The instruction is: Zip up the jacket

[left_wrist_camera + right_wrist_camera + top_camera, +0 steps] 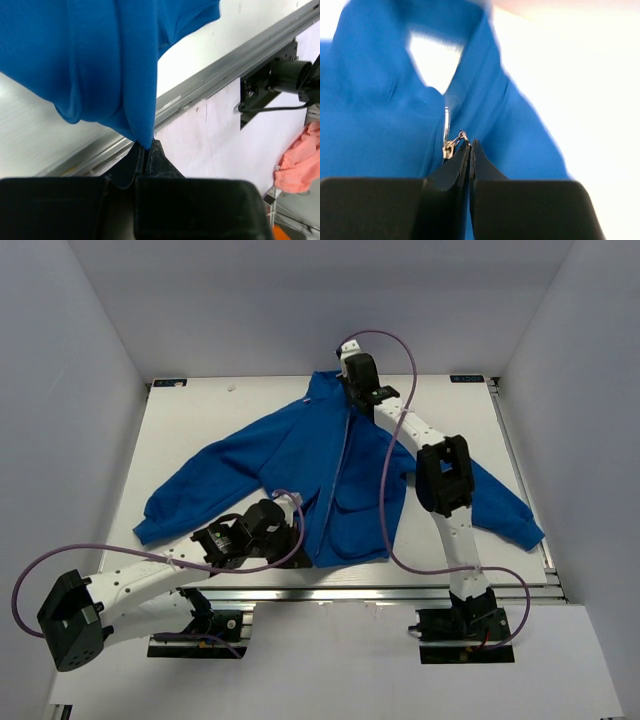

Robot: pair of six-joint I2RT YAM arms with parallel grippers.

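Evidently the zip is near its end: the jacket [300, 465] lies spread on the table [200, 420], collar far, with the right gripper [470, 144] shut on the pull [451, 147] just under the collar and the left gripper [145, 150] clamped on the hem [141, 131] at the near edge, holding it taut. Next, I judge, comes a short straight tug toward the collar, then release. The table is white and smooth, boxed by pale walls [300, 300], with a metal rail [200, 89] in front and a pink cloth [300, 160] beyond.
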